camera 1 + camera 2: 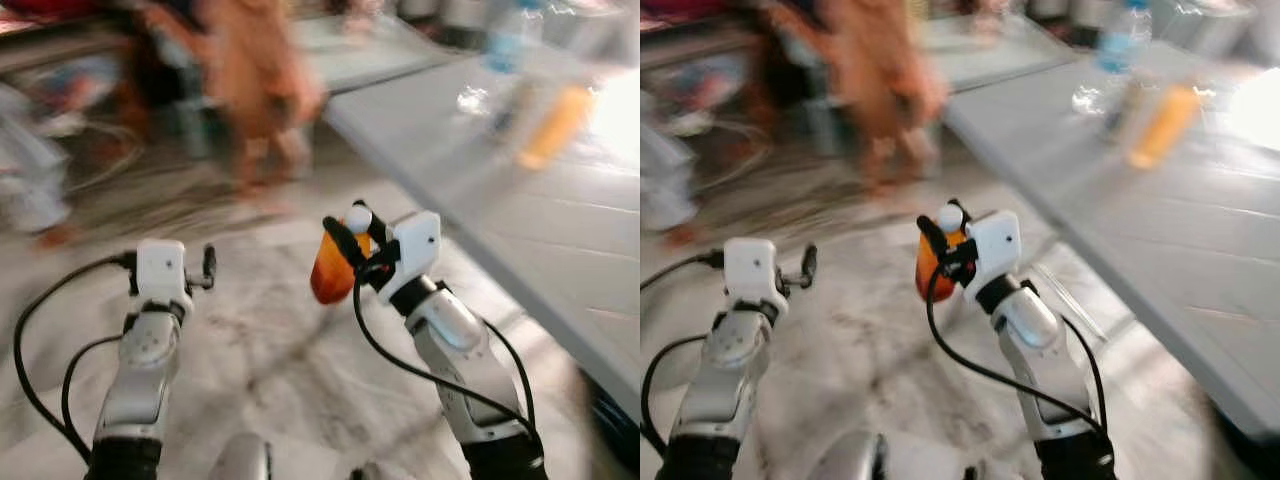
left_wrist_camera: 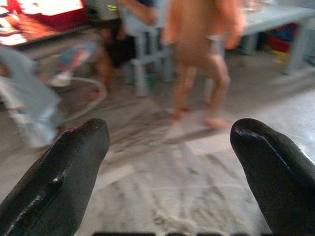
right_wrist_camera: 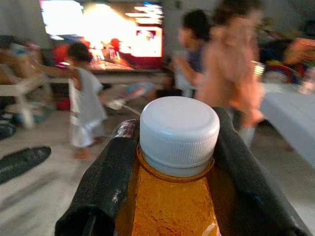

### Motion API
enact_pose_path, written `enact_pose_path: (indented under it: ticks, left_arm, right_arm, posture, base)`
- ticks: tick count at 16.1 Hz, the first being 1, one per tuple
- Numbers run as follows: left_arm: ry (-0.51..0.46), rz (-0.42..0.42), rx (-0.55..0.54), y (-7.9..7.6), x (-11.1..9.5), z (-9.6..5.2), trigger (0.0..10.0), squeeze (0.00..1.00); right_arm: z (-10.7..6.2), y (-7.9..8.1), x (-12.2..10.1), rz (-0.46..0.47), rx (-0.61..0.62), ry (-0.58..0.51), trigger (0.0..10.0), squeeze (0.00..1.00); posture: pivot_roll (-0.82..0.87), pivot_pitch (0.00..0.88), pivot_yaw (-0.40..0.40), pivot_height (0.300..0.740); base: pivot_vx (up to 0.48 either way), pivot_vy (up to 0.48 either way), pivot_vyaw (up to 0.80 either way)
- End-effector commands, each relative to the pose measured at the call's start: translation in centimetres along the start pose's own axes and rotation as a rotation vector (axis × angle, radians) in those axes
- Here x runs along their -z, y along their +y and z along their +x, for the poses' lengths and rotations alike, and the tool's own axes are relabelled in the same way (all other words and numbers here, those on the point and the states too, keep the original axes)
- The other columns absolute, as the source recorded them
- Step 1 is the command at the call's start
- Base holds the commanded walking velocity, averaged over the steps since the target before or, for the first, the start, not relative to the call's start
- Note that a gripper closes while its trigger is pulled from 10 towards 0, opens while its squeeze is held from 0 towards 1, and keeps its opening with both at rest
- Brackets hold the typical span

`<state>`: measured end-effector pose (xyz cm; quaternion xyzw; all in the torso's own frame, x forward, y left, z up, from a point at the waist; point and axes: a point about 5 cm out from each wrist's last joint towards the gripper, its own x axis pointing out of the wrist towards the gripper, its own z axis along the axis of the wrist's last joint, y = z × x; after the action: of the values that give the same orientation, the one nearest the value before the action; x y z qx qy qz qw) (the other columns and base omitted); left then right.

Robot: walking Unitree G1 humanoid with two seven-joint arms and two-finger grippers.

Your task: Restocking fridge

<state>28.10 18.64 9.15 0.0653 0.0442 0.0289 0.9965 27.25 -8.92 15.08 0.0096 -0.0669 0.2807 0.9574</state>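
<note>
My right gripper [image 1: 352, 232] is shut on an orange juice bottle [image 1: 330, 270] with a white cap [image 3: 179, 132], held in the air above the marble floor. In the right wrist view the black fingers [image 3: 106, 182] clamp the bottle [image 3: 170, 206] just under the cap. My left gripper [image 1: 205, 265] is held out in front lower down, open, with nothing between its fingers [image 2: 64, 177]. The eye views are blurred by motion.
A grey table [image 1: 540, 220] runs along the right, with an orange bottle [image 1: 555, 125] and a clear water bottle [image 1: 1118, 45] on it. Several people [image 1: 255, 80] stand or walk ahead on the marble floor [image 1: 270, 350]. A bright screen [image 3: 106, 27] glows at the back.
</note>
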Motion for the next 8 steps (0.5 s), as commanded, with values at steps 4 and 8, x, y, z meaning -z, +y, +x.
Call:
enact_pose_path:
  ticks: [4,8]
  left_arm:
    - [0.016,0.016,-0.041,0.56,0.44,0.08,10.0,0.0]
    - [0.033,0.027,-0.062,0.68,1.08,-0.23,10.0,0.0]
  right_arm:
    - [-0.15,-0.84,0.07,-0.041,0.018,-0.013,10.0,0.0]
    - [-0.31,-0.6,0.52,-0.06,-0.003,-0.003,10.0,0.0]
  posture:
    - [0.1,0.082,-0.031,0.74]
    - [0.11,0.077,-0.04,0.74]
  base:
    - [0.0,0.0,0.8]
    - [0.0,0.475,0.8]
